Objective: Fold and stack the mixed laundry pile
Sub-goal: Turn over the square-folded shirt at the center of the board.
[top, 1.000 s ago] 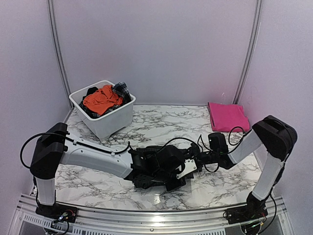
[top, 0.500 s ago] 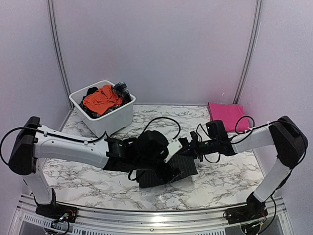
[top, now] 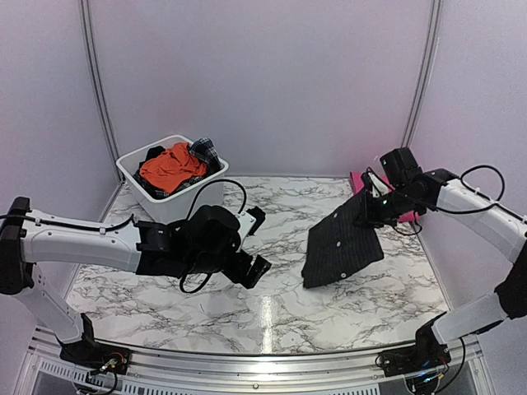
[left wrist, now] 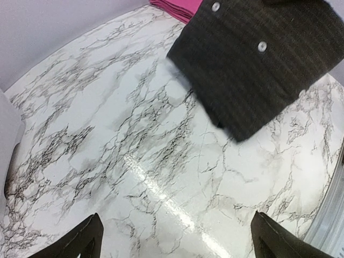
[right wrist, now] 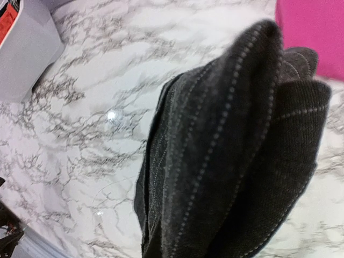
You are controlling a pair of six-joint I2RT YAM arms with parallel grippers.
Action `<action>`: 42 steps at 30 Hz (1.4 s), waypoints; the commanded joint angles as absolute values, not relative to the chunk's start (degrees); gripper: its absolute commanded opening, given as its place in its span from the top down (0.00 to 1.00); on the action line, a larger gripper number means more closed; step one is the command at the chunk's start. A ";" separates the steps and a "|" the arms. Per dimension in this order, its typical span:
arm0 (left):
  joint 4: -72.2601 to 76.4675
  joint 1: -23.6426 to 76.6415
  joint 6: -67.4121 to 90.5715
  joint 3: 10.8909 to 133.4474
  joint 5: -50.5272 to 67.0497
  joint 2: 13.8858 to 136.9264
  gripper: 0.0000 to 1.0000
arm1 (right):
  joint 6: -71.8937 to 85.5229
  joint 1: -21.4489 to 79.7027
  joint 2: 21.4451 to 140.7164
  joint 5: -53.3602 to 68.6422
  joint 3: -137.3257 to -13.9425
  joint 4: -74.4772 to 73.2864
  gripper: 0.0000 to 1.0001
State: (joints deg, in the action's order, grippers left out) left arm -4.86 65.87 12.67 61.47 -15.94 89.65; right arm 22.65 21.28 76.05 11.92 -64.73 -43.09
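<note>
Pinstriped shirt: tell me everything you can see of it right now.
The black pinstriped shirt is folded into a rough rectangle of soft cloth with thin pale stripes and small white buttons. The right gripper has its jaws shut on the upper corner, so it hangs tilted over the marble table. Whether its low end touches is unclear.

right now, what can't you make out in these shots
Right gripper fingers: right wrist view, the shirt covers them.
Clothes low in the tub: top view, orange garment and tub wall hide them.
Pink cloth: top view, right arm covers most; wrist views cut it at the edge.
Shirt's full shape: folded, blurred in left wrist view.
</note>
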 commanded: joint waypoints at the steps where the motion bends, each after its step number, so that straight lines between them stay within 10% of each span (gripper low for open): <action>1: -7.11 64.91 16.17 59.46 -17.94 84.76 0.01 | 14.98 20.91 74.03 -6.48 -75.35 -58.16 1.00; 14: -10.70 62.64 18.21 55.41 -21.46 77.45 0.01 | 15.22 42.87 102.76 -27.60 -92.06 -70.36 1.00; 22: -11.43 59.42 25.35 51.69 -21.05 72.15 0.01 | 21.23 57.53 120.77 -14.71 -103.19 -66.99 0.94; 26: -11.33 57.66 29.27 49.36 -19.67 70.30 0.01 | 22.74 57.82 117.75 3.02 -103.93 -54.95 0.44; 29: -10.94 57.08 31.08 48.02 -18.57 69.09 0.01 | 22.28 56.77 111.37 11.07 -101.95 -47.94 0.27; 42: -5.18 62.02 26.71 63.47 -1.94 93.50 0.01 | 21.37 29.12 81.37 24.37 -56.90 -31.23 0.38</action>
State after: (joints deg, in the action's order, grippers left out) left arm -7.33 60.66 28.47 56.66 -9.17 84.36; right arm 23.55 30.87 79.02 21.52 -63.99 -32.69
